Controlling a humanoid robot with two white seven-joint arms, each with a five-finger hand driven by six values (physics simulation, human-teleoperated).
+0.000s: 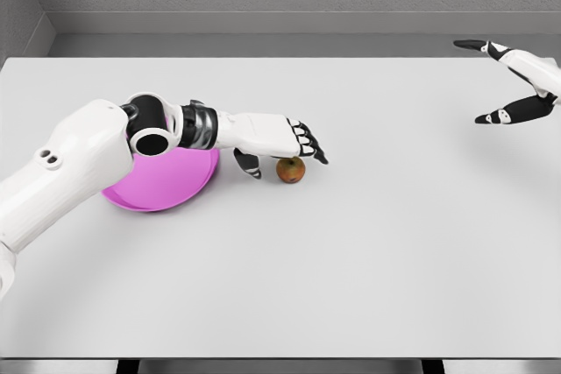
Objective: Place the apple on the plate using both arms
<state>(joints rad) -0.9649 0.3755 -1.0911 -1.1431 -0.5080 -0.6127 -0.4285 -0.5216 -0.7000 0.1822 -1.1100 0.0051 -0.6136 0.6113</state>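
A small red-and-yellow apple (291, 169) lies on the white table, just right of the pink plate (166, 183). My left hand (282, 151) hovers right over the apple, fingers spread above it and the thumb reaching down at its left side; it holds nothing. The left forearm crosses over the plate and hides its back part. My right hand (493, 81) floats at the far right edge, well away from the apple, with fingers spread wide and empty.
The white table (351, 260) stretches broadly in front and to the right. A grey wall stands behind its far edge.
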